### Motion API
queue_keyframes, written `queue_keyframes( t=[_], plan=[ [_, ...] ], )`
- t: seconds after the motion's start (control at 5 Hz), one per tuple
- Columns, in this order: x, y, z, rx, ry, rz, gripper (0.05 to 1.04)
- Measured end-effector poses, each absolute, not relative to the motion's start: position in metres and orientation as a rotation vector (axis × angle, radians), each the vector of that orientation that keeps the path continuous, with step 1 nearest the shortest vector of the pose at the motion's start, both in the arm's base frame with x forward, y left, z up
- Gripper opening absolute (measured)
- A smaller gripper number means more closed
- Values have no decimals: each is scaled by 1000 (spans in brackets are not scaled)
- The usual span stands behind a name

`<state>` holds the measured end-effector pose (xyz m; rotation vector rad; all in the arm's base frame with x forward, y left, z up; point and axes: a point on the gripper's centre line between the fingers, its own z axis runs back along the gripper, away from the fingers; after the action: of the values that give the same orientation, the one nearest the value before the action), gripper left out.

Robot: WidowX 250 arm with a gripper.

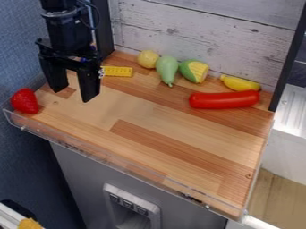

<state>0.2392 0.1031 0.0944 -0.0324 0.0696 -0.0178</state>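
Observation:
The black gripper [73, 93] hangs over the left part of the wooden counter, its two fingers apart with nothing between them. A red strawberry [24, 101] lies to its left at the counter's corner. Just right of the gripper, farther back, is a yellow brick-like piece [117, 71]. Along the back wall lie a yellow lemon [147, 59], a light green pear-shaped thing [167, 69], a green and yellow corn-like piece [194, 71] and a yellow banana [240, 83]. In front of the banana lies a red sausage-like thing [224, 99].
The wooden counter [173, 129] has a low clear rim [108, 156] along its front edge. A whitewashed plank wall [203, 33] stands behind, with dark posts at both ends. A metal surface [291, 109] is at the right.

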Motion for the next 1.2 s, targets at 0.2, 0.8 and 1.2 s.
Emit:
queue_keyframes(
  t=[0.2, 0.8, 1.2],
  plan=[
    [261, 113, 93, -42, 82, -135, 999],
    [361, 156, 97, -62, 82, -764, 999],
    [380, 160, 97, -94, 103, -1155, 997]
  ],
)
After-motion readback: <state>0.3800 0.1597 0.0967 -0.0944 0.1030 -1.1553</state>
